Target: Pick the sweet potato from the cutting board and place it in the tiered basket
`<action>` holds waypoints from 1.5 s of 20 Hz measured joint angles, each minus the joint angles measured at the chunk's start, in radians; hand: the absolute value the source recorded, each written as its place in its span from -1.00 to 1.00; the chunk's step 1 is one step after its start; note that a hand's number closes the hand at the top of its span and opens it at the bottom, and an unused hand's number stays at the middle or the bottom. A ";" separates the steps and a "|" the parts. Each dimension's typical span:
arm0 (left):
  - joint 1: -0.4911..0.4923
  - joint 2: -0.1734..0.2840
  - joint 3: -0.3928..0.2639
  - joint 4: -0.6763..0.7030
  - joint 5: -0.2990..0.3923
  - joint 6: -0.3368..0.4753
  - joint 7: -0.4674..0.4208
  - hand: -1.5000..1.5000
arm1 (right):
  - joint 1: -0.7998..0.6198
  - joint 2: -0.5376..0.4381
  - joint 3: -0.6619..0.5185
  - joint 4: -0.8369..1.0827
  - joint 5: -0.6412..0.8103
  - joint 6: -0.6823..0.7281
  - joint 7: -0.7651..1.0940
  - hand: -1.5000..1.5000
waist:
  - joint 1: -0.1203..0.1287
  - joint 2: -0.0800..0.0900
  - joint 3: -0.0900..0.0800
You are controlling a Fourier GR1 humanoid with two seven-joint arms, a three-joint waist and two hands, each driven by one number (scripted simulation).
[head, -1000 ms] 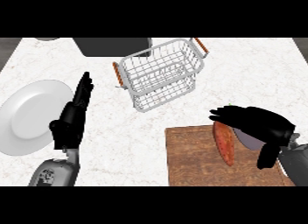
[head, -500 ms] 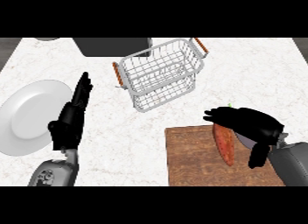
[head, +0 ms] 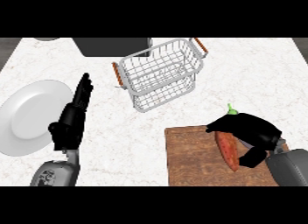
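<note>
The orange-red sweet potato [head: 227, 150] lies on the wooden cutting board [head: 194, 162] at the lower right, with the green stem of a purple eggplant showing above my hand. My right hand [head: 252, 129] sits over the potato's right side. Its fingers curl round the upper end and the thumb comes in by the lower end, hiding part of the potato. The white wire tiered basket [head: 160, 72] with orange handles stands tilted at the upper middle, apart from the board. My left hand [head: 72, 117] rests open at the left, fingers pointing up.
A white plate [head: 24, 117] lies at the left edge, just beside my left hand. A dark box [head: 113, 46] stands at the back, behind the basket. Bare marble counter lies between the board and the basket.
My right hand has shifted left and down over the sweet potato and curled round it. The left hand, plate and basket have not moved.
</note>
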 measured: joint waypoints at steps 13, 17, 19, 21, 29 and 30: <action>0.006 0.001 0.006 0.021 -0.004 -0.011 -0.011 0.00 | -0.012 0.222 0.209 -0.043 0.368 -0.133 0.386 1.00 | -0.004 -0.017 -0.015; 0.002 0.000 0.004 0.014 0.000 -0.016 -0.002 0.00 | 0.013 0.306 0.364 -0.091 0.450 -0.071 0.681 1.00 | 0.005 -0.016 -0.012; 0.004 0.005 0.007 0.013 0.005 -0.023 -0.011 0.00 | 0.004 0.332 0.438 -0.100 0.434 -0.061 0.830 1.00 | 0.013 -0.011 -0.009; -0.001 0.000 0.003 0.013 -0.001 -0.019 -0.007 0.00 | -0.012 0.351 0.503 -0.137 0.395 -0.041 0.971 1.00 | 0.016 -0.007 -0.005; -0.001 -0.012 -0.008 0.011 -0.008 -0.011 -0.003 0.00 | -0.151 0.373 0.653 -0.353 0.249 0.002 1.380 1.00 | 0.015 -0.004 -0.001; 0.001 -0.012 -0.009 0.007 -0.011 -0.009 0.000 0.00 | -0.171 0.372 0.661 -0.386 0.234 0.002 1.407 1.00 | 0.015 -0.005 -0.001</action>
